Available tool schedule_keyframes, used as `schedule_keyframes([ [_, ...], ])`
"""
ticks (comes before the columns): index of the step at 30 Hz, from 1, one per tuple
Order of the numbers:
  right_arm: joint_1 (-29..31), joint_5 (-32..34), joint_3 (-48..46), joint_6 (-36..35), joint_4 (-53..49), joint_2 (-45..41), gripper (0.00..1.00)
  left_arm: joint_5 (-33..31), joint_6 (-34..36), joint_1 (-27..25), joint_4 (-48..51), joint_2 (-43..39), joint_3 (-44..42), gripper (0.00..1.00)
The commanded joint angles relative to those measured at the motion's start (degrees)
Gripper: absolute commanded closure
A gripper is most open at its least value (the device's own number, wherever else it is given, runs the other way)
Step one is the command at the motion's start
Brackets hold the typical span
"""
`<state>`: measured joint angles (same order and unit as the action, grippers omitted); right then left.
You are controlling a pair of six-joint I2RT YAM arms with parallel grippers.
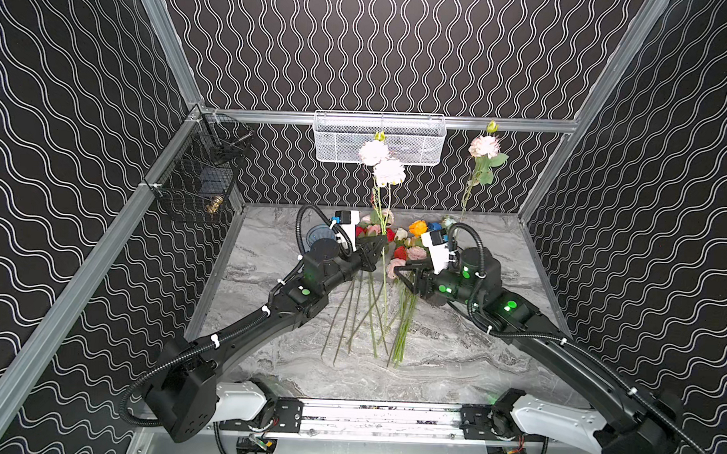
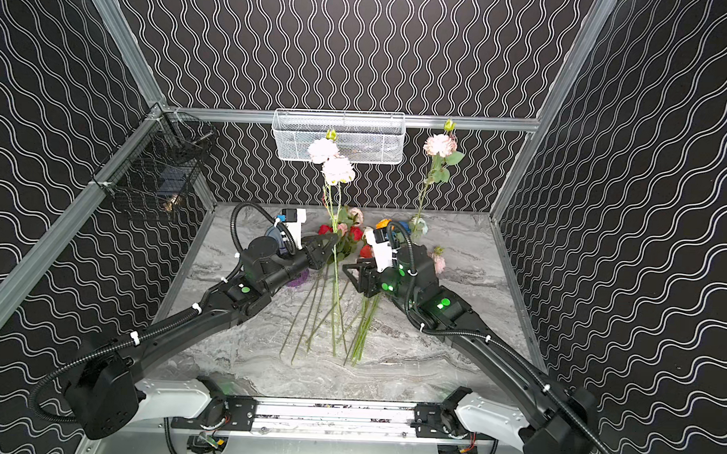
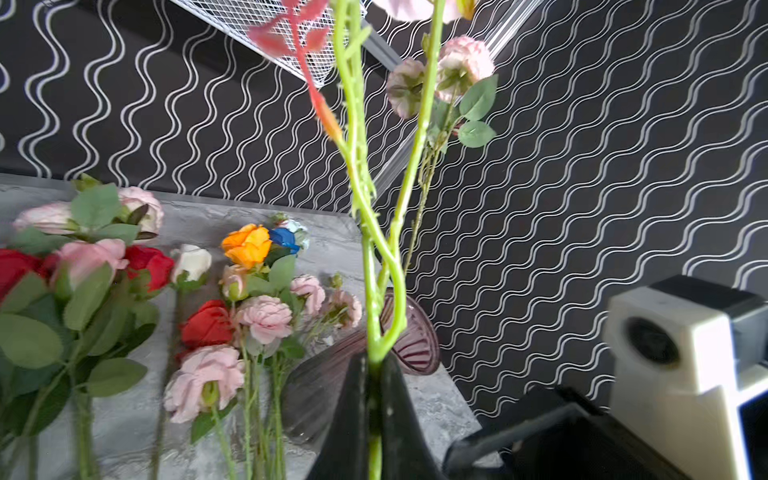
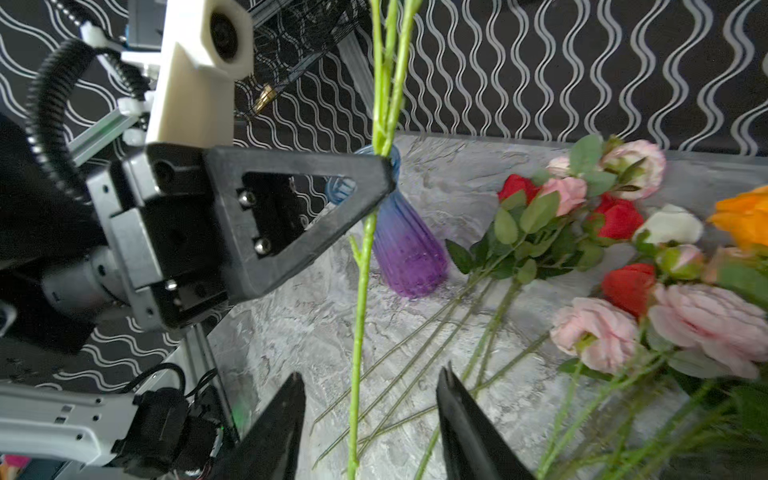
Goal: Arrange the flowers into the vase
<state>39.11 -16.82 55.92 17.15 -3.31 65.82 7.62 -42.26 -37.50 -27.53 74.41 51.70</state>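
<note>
On the grey marble tabletop (image 1: pixel 452 364), beneath and between both grippers, the loose flowers (image 3: pixel 203 326) are lying in a heap. Red, pale pink, white, orange and blue heads are pointing away from the robot, and bare green stems are fanning back toward it.

- White mesh basket (image 1: pixel 339 148): hanging on the back rail, well beyond both grippers.
- Double-headed pale pink peony stem (image 1: pixel 389 172): standing upright in the left gripper (image 3: pixel 375 365), whose jaws are pressing together on it partway up. The blooms are rising well above the fingers.
- Single pink bloom with bud (image 1: pixel 484 146): standing upright beyond the right gripper (image 4: pixel 372 374), its foot hidden behind that arm.
- Right gripper: sitting near the left gripper with jaws standing apart. In the right wrist view the peony's lower stem is showing in the gap, touching neither finger.
- Blue-to-purple ribbed vase (image 4: pixel 403 245): standing just behind the left gripper's fingertips.
- Smoky ribbed glass vase (image 3: pixel 415 336): leaning just past the left gripper in the left wrist view. Whether the single bloom's stem is sitting in it cannot be told.
</note>
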Motion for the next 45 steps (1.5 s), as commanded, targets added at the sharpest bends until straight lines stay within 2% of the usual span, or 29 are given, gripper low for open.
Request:
schedule_keyframes([
  [1,0.3,-5.5,0.8,1.1,4.2,1.6,0.5,1.7,-3.5,0.1,-6.2,-0.5,-0.4,1.0],
  [6,0.3,-4.2,4.7,1.5,4.1,5.4,0.54,2.4,-4.7,0.1,-8.4,-1.7,-2.2,1.0],
  [9,0.3,-3.8,6.2,2.0,4.3,7.4,0.68,2.9,-4.8,0.1,-8.1,-2.4,-2.5,1.0],
  [14,0.3,-3.7,7.4,2.9,4.8,9.5,0.78,3.6,-6.2,0.1,-11.3,-2.9,-4.7,1.0],
  [18,0.3,-3.6,7.3,3.1,5.0,9.7,0.93,4.5,-5.6,0.1,-11.6,-3.3,-4.9,1.0],
  [22,0.3,-4.8,7.7,3.5,5.2,9.9,1.0,4.9,-5.2,0.2,-13.1,-3.9,-5.7,1.0],
  [28,0.4,-4.7,7.9,4.6,6.2,10.4,1.0,5.2,-4.6,0.2,-13.0,-4.4,-5.7,1.0],
  [29,0.5,-4.5,7.8,4.8,6.5,10.3,1.0,5.1,-4.6,0.2,-12.8,-4.6,-5.8,0.96],
  [31,0.5,-3.5,7.9,4.5,6.5,9.9,1.0,4.9,-4.2,0.4,-12.6,-5.4,-6.2,0.52],
  [32,0.5,-3.0,8.1,4.2,6.2,9.6,1.0,4.7,-4.0,0.4,-12.3,-6.0,-6.5,0.38],
  [33,0.5,-1.7,8.4,3.5,5.3,9.1,1.0,4.5,-3.5,0.4,-12.0,-6.9,-6.9,0.28],
  [36,0.6,3.5,8.8,1.4,3.5,6.6,1.0,3.2,-1.3,0.5,-8.5,-10.2,-7.8,0.17],
  [41,0.7,16.5,9.8,-4.6,2.5,0.3,1.0,0.3,0.4,0.5,-5.5,-15.6,-11.2,0.16],
  [45,0.6,31.3,11.4,-11.9,6.0,-3.4,1.0,-0.4,0.0,0.4,-5.5,-16.6,-13.9,0.16],
])
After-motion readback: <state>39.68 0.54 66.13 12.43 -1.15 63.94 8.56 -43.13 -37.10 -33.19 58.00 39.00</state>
